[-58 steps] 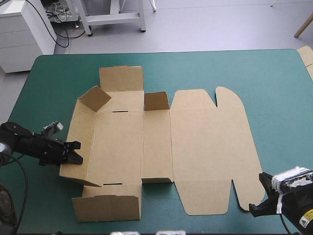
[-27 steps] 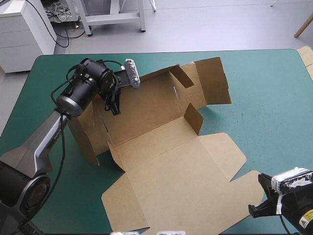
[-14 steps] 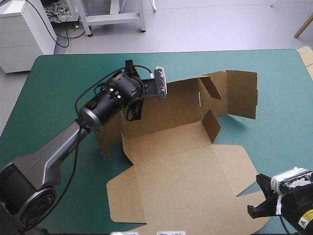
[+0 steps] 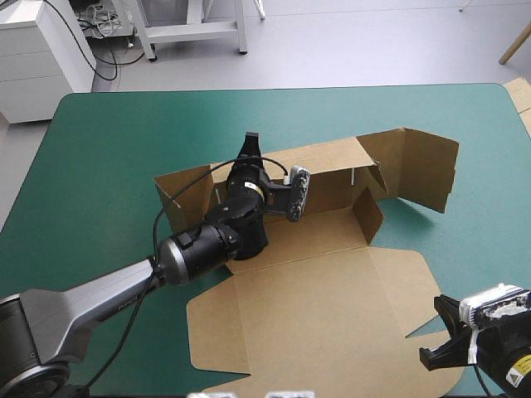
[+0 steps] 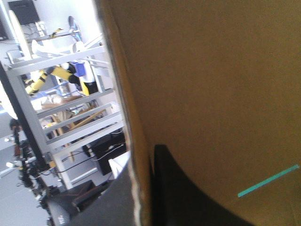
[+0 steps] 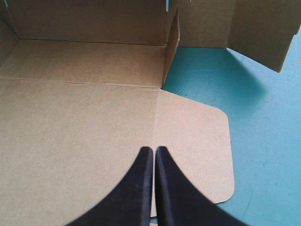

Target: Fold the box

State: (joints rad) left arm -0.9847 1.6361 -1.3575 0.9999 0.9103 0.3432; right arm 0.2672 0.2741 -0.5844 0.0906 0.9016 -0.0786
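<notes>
From above, the brown box (image 4: 315,282) lies mid-tabletop (image 4: 99,149), its rear wall (image 4: 332,166) raised and its lid (image 4: 307,332) flat, the lid's near edge cut off. The left hand (image 4: 250,148) sits at the rear wall, and its wrist hides all but one black tip. The right hand (image 4: 436,352) waits at the lid's near right corner.

In the left wrist view, that hand (image 5: 141,162) pinches the board's edge between its fingers. Board fills the right of the picture, with a teal-green slit (image 5: 268,181) showing through it.

In the right wrist view, the hand (image 6: 150,149) is closed to a point above the lid, holding nothing.
</notes>
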